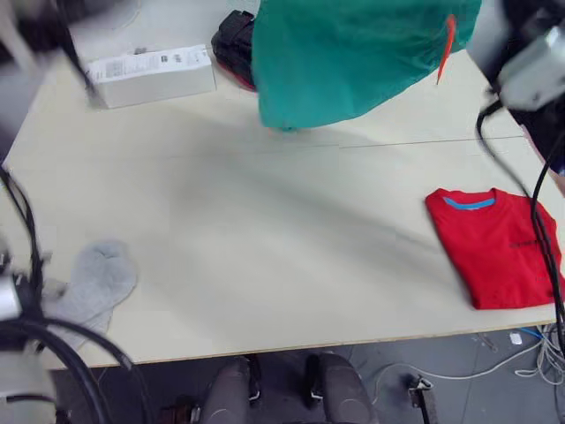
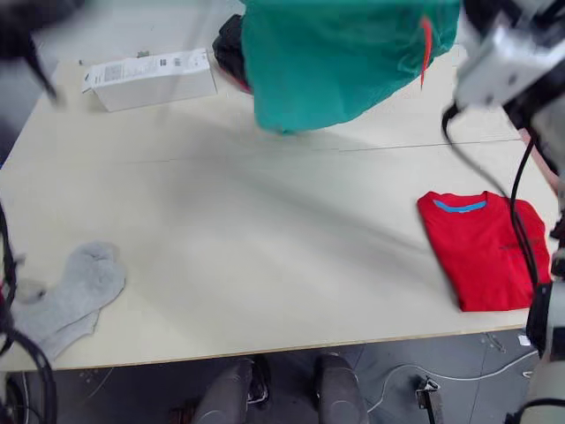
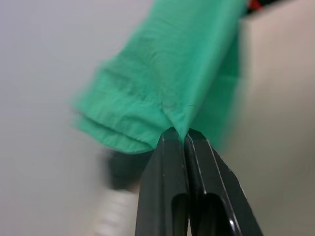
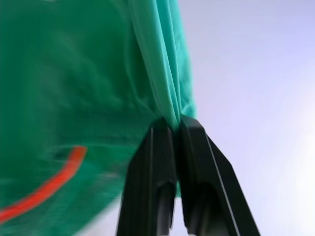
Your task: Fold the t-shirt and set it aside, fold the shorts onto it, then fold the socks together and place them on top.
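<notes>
Shorts (image 1: 353, 57) hang in the air over the far side of the surface (image 1: 265, 230), hem clear of it. Left gripper (image 3: 183, 139) clamped on a pinch of teal cloth; right gripper (image 4: 176, 124) likewise, near the orange drawstring (image 4: 44, 189). Fabric looks light, limp, drapes freely; best held at waistband corners. T-shirt (image 1: 499, 247) lies folded at right edge. Socks (image 1: 93, 287), 2, at near left.
</notes>
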Robot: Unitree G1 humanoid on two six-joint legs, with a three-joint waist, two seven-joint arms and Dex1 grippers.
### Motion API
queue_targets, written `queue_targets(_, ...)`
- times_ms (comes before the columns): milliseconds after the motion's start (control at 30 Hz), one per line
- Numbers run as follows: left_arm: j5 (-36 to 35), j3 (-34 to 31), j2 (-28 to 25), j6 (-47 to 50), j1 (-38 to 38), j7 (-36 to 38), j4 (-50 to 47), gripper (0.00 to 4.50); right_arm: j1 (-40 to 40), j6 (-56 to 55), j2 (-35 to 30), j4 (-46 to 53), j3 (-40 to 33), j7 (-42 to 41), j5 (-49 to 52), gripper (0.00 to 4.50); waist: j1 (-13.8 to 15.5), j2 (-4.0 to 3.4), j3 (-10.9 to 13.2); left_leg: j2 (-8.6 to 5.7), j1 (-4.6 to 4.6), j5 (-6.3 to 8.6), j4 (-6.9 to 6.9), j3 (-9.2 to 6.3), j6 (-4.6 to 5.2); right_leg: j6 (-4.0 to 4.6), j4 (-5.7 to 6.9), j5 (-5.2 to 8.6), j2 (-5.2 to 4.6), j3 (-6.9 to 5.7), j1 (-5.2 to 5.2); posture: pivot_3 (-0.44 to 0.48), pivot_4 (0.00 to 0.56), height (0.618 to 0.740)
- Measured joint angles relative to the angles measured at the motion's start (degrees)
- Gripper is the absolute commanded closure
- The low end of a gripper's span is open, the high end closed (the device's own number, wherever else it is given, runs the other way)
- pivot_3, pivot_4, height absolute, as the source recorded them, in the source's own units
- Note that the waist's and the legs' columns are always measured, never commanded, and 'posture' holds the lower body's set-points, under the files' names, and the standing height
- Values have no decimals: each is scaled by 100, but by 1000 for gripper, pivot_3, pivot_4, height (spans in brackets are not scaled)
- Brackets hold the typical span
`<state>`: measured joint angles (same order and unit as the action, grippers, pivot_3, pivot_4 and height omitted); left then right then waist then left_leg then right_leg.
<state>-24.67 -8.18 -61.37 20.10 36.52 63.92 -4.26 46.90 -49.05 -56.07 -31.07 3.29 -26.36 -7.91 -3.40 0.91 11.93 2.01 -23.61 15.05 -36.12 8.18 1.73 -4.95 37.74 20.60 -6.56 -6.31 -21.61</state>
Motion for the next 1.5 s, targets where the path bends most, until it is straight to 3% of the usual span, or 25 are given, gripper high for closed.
queue_targets(67, -105, -5, -155, 256, -1786, 427, -930, 4475, -1040, 191, 8, 467, 311, -832, 577, 4500, -8, 1, 9, 10, -28, 0, -38, 1, 0, 1, -8, 2, 4, 17, -7, 0, 150, 740)
queue_targets(100, -124, -5, -179, 344, -2152, 505, -1141, 4475, -1288, 299, 16, 565, 401, -1075, 690, 4500, 15, 1, 28, 18, -52, 0, -78, -3, 1, -1, -6, 4, 5, 15, -10, 0, 150, 740)
queue_targets(200, -118, -261, -263, 428, -2850, 525, -1675, 4475, -1919, 643, 14, 1025, 498, -1757, 1152, 4500, 95, -1, 49, 21, -43, -25, -159, 0, 26, -5, 1, 3, 2, 26, 16, 0, 150, 740)
queue_targets(367, -187, -489, -286, 634, -3815, 662, -2116, 4475, -2573, 1132, 12, 1550, 508, -2437, 1572, 4500, 175, 0, 48, 17, 58, -27, -113, 5, 24, 35, -43, -37, -13, 42, 110, 0, 150, 740)
queue_targets(533, -204, -728, -344, 752, -4439, 825, -2364, 4475, -3260, 1749, -64, 2303, 506, -3259, 2135, 4500, 181, -1, 42, 31, 46, -63, -80, 5, -31, 66, -26, -33, -11, 38, 70, 0, 150, 740)
queue_targets(700, -225, -937, -417, 794, -4814, 1008, -2483, 4475, -3891, 2451, -435, 2991, 478, -4011, 2607, 4500, 180, -1, 42, 50, 33, -70, -79, 12, -19, 66, 4, -32, 8, 32, 37, 0, 150, 740)
queue_targets(1033, -734, -1889, -973, 1195, -5638, 2213, -2715, 4475, -4800, 4416, -906, 4430, -171, -4923, 3932, 4500, 182, 5, 40, 62, 29, -41, -86, 26, -18, 84, -16, -25, 11, 38, 33, 0, 150, 740)
queue_targets(1167, -1222, -2564, -1584, 1242, -6359, 2217, -2685, 4475, -5080, 5101, -1065, 4784, -430, -5199, 4321, 4500, 194, 6, 39, 63, 17, -42, -78, 25, -22, 88, -24, -23, 9, 37, 21, 0, 150, 740)
queue_targets(1300, -1442, -3089, -2153, 656, -7063, 2218, -2487, 4475, -5447, 5821, -1127, 5198, -761, -5400, 4792, 4500, 187, 5, 39, 63, 13, -52, -71, 27, -14, 91, -32, -22, 10, 34, 17, 0, 150, 740)
queue_targets(1400, -1313, -2469, -2667, -192, -6000, 2216, -1482, 4475, -5411, 6188, -1077, 5375, -903, -5323, 4989, 4500, 200, 7, 40, 64, 12, -44, -69, 28, -23, 103, -30, -25, 13, 29, 8, 0, 150, 740)
queue_targets(1467, -1201, -1299, -2732, -597, -4171, 2208, -825, 4475, -5356, 6374, -937, 5429, -1021, -5189, 5025, 4500, 224, 4, 37, 62, 16, -44, -65, 34, -23, 101, -33, -29, 14, 33, 13, 0, 150, 740)
queue_targets(1500, -914, -552, -2373, -669, -2789, 2208, -461, 4475, -5303, 6479, -866, 5397, -1072, -5103, 5039, 4500, 251, -10, 29, 58, 14, -44, -60, 44, -19, 93, -39, -35, 18, 36, 15, 0, 150, 740)
